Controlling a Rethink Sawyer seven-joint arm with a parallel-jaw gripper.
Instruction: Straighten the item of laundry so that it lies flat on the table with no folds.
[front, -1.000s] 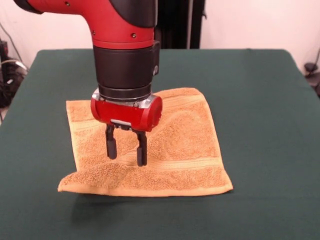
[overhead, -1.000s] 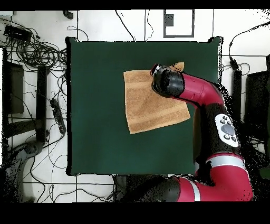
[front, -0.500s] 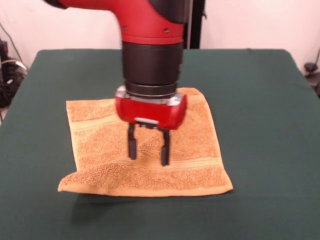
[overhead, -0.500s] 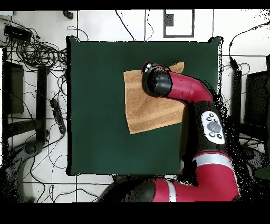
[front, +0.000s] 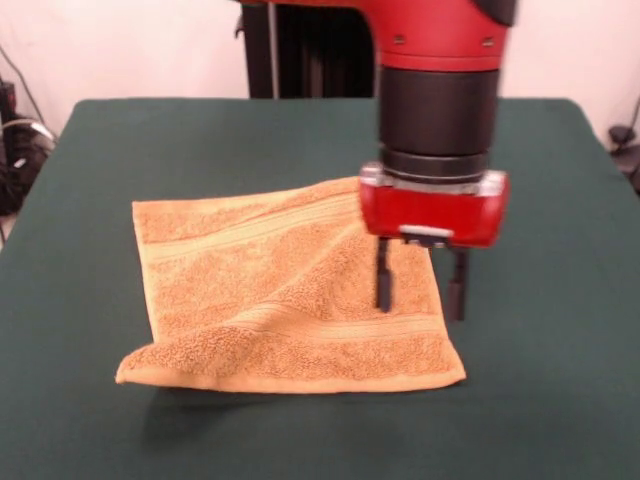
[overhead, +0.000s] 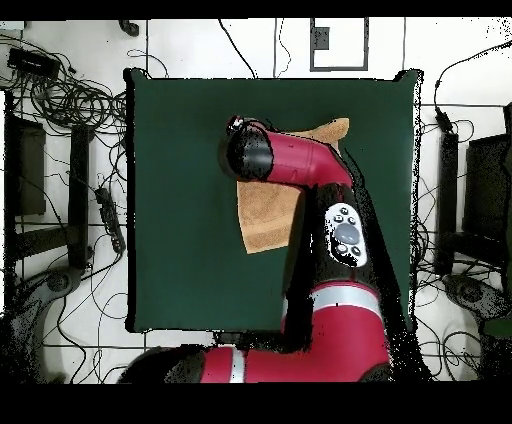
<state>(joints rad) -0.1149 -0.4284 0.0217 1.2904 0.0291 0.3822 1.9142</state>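
Hanging over the towel's (front: 285, 295) right edge in the front view, the gripper (front: 420, 290) is being held with its jaws pointing straight down, spread apart and gripping nothing; one tip is seen over the cloth and the other just past its edge over the green worktop (front: 560, 360). The towel is being seen lying mostly spread out near the worktop's middle, with a raised ridge running through it and its near left corner humped up and rolled. The tips are not touching the cloth. In the overhead view, much of the towel (overhead: 268, 215) is being hidden by the red arm (overhead: 300, 165).
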